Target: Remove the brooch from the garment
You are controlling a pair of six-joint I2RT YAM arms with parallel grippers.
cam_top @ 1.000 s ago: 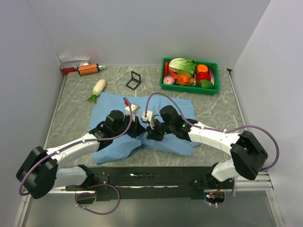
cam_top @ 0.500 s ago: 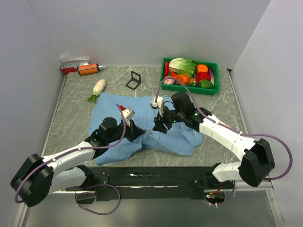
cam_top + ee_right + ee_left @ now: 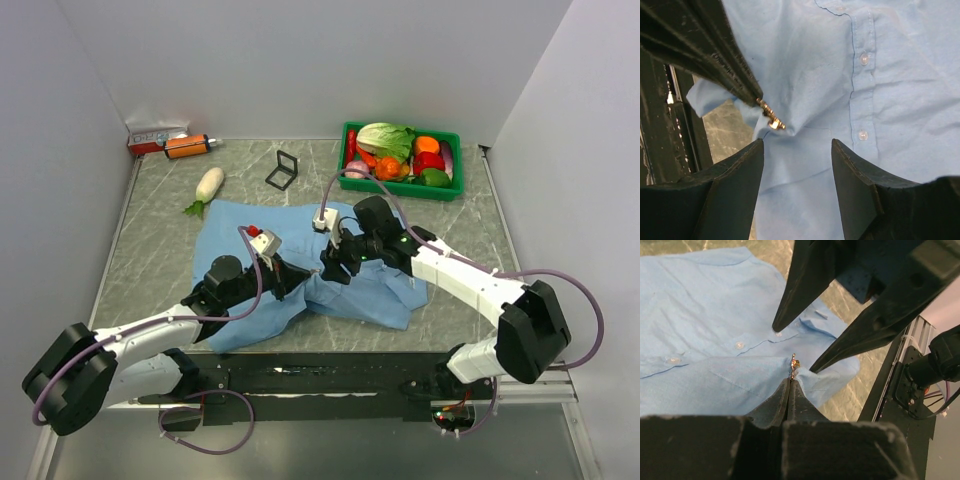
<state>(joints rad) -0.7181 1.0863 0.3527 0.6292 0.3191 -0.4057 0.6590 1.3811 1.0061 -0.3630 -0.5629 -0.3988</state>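
The light blue shirt (image 3: 235, 225) lies wrinkled on the table, button placket showing in the left wrist view (image 3: 700, 305) and the right wrist view (image 3: 900, 60). The tiny coppery brooch (image 3: 793, 362) sits on a raised peak of cloth near the shirt's front edge. My left gripper (image 3: 298, 283) is shut, its tips (image 3: 791, 380) pinching the brooch's near end; the cloth tents up around it. My right gripper (image 3: 328, 272) is open and hovers just to the right of the brooch (image 3: 771, 118), its fingertips (image 3: 759, 144) just short of it and empty.
A green tray (image 3: 397, 189) of vegetables stands at the back right. A white radish (image 3: 207, 186), a small black stand (image 3: 283, 170), an orange bottle (image 3: 187, 146) and a red-and-white box (image 3: 155, 138) lie at the back left. The black rail runs along the near edge.
My left arm has risen slightly, pulling the cloth into a peak. My right gripper lifted away towards the back, then settled close to the right of the brooch.
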